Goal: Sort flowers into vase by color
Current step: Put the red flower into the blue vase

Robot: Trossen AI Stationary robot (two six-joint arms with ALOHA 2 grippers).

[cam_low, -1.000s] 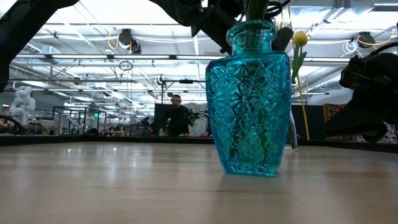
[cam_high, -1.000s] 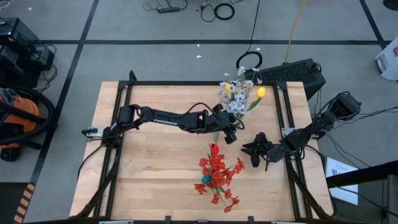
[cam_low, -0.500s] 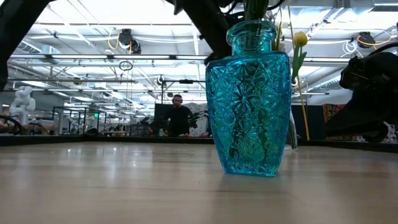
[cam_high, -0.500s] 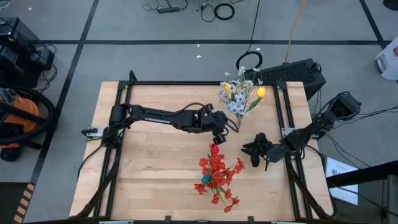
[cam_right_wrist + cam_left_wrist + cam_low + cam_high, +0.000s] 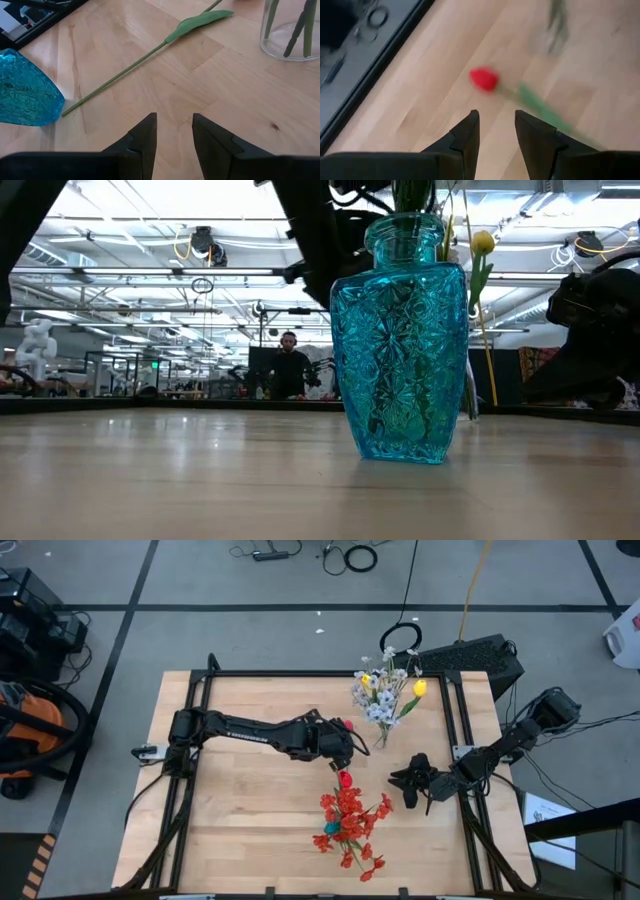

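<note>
Table (image 5: 250, 810): light wood, black frame. Left gripper (image 5: 495, 131): extended over the table's middle, fingers spread with a clear gap, nothing between them; a red tulip bud (image 5: 483, 79) on a green stem (image 5: 540, 107) lies on the wood just ahead of the fingertips. Right gripper (image 5: 172, 132): low near the right edge, fingers spread, holding nothing, facing the same stem and its leaf (image 5: 199, 23) lying flat. Blue glass vase (image 5: 400, 345): upright toward the front edge, right of centre, holding the red blossoms (image 5: 350, 820). Clear glass vase (image 5: 291, 30): near the back right corner, holding whitish sprigs (image 5: 380, 690) and a yellow tulip (image 5: 420, 688). Background, low view: a person (image 5: 290, 370) standing well beyond the table.
</note>
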